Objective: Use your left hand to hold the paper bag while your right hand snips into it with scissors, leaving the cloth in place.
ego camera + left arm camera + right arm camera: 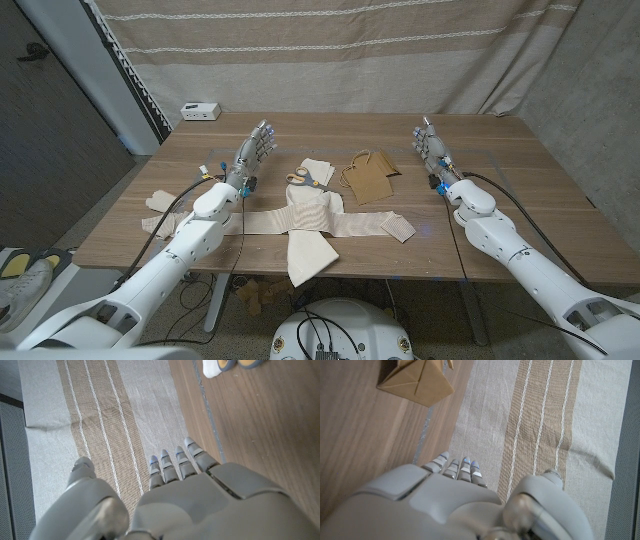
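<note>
Head view: wooden tabletop (520,190) with both arms reaching in from the bottom corners. Left hand (255,148) sits left of centre, fingers apart, holding nothing. Right hand (431,145) sits right of centre, fingers spread, also empty. Between them, at frame centre, the flat brown paper bag (370,176). Just left of it, the yellow-handled scissors (306,178) lie on a folded beige cloth (312,222), which runs down toward the near edge with strips out to both sides. Small white box (200,110) at the upper left corner of the tabletop.

Left wrist view: palm side of the left hand (200,495), fingers extended and free, over wood with a striped curtain (95,420) behind.

Right wrist view: palm side of the right hand (445,500), fingers extended, nothing gripped. Bag corner (415,380) at upper left.

Judgement: nothing started, both hands parked clear of the work. Next: right hand crosses to the scissors and lifts them without dragging the cloth; left hand moves in to pin the bag.
</note>
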